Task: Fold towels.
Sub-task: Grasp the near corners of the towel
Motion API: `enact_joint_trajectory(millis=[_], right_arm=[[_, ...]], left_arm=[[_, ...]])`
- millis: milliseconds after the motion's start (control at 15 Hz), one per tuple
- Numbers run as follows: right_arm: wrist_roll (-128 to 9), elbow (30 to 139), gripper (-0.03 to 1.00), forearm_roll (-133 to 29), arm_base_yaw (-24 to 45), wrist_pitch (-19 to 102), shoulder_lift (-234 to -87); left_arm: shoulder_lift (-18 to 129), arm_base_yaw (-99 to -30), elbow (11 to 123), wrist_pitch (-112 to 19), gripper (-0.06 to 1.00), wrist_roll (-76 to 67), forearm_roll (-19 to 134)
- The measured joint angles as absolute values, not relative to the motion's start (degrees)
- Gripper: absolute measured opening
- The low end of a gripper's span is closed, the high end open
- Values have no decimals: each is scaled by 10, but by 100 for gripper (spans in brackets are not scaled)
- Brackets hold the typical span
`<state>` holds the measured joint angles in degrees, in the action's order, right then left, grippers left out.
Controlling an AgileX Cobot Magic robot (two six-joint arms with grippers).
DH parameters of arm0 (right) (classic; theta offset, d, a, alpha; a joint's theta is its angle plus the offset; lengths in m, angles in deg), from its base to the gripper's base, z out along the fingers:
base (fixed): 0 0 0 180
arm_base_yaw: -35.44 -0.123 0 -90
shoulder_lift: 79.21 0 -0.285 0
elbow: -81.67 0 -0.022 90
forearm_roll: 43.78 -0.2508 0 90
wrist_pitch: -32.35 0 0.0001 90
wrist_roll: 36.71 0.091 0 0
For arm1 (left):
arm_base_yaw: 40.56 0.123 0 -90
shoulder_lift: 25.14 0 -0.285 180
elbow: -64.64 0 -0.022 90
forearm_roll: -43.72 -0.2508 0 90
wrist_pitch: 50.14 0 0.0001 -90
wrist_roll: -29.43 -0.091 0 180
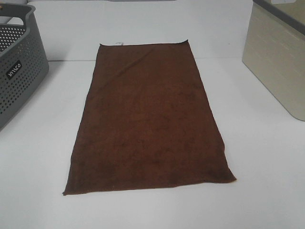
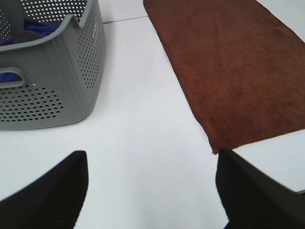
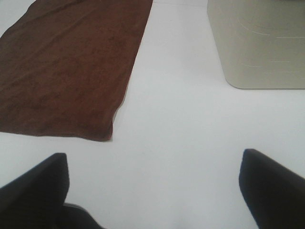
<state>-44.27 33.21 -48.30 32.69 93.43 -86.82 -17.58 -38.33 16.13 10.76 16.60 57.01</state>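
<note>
White table (image 1: 267, 181) was seen running past every frame edge. Dark brown rectangular terry towel (image 1: 147, 119) was found spread flat and unfolded at the table's middle, between two containers and apart from both. Beige smooth-walled bin (image 1: 276, 67), on the right, was cut off by the frame and its inside was hidden. Grey perforated plastic basket (image 1: 19, 71), on the left, was likewise cut off. Blue-purple items (image 2: 40, 26), kind not made out, were noted inside. Left gripper (image 2: 151, 160) and right gripper (image 3: 153, 160) were recorded spread wide with nothing held, over bare table near the towel's near corners. Only their dark fingertips were shown. A small pale tag (image 1: 119, 44) at the towel's far short edge was barely made out.
</note>
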Motion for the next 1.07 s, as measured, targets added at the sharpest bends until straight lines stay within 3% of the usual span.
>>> enact_joint_trajectory(millis=[1067], right_arm=[[-440, 336, 90, -473, 327, 933, -892]], left_arm=[[-176, -383, 169, 87, 71, 166, 577]])
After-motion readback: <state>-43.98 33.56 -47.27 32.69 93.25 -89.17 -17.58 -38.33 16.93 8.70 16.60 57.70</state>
